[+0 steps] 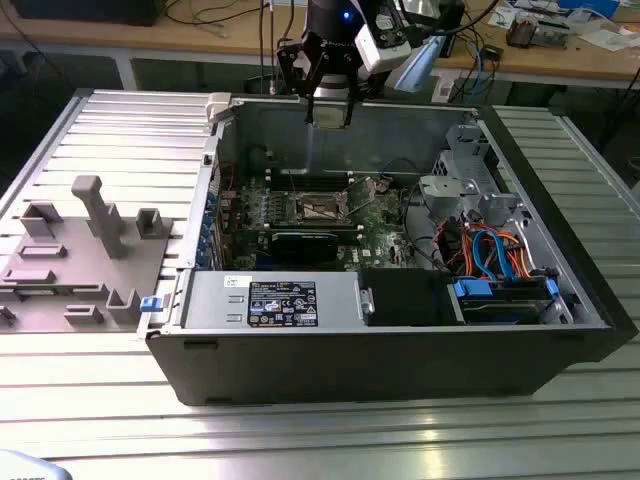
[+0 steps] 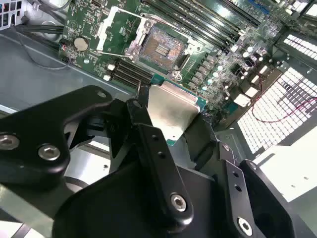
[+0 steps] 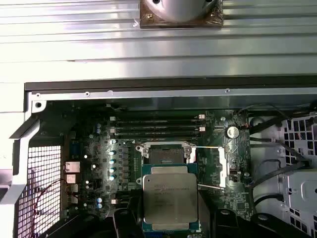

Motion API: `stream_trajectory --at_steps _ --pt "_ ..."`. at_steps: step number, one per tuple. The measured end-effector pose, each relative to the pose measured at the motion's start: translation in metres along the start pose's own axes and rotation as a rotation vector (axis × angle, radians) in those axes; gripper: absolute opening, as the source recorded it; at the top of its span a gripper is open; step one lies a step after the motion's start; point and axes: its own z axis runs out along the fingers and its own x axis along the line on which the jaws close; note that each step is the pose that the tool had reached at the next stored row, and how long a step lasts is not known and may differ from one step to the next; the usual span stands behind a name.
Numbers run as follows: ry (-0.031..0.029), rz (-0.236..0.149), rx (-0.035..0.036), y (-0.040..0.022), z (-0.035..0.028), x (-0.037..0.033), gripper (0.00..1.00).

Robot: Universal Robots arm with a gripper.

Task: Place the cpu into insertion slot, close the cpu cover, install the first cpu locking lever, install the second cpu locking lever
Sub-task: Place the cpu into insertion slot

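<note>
The cpu (image 3: pixel 170 201) is clamped edge-on in the pincer (image 2: pixel 171 123), raised clear of the uncovered insertion slot (image 3: pixel 166 153). The first wrist view shows its printed top, the second wrist view the fingers (image 2: pixel 148 139), and the exterior view the computer case (image 1: pixel 300 350).

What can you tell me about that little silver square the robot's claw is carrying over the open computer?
The chip is a flat square with a dull silver metal top, faintly printed, on a thin green base showing at its edges. The gripper pinches two opposite sides between black fingers; nothing else touches it. It hangs face up above the green circuit board, near the empty square socket, not in it.
</note>
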Motion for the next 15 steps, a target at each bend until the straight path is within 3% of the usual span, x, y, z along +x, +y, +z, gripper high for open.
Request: stream_trajectory --at_steps 15 --pt "0.0 0.0 0.0001 -0.0006 0.0057 0.0038 0.54"
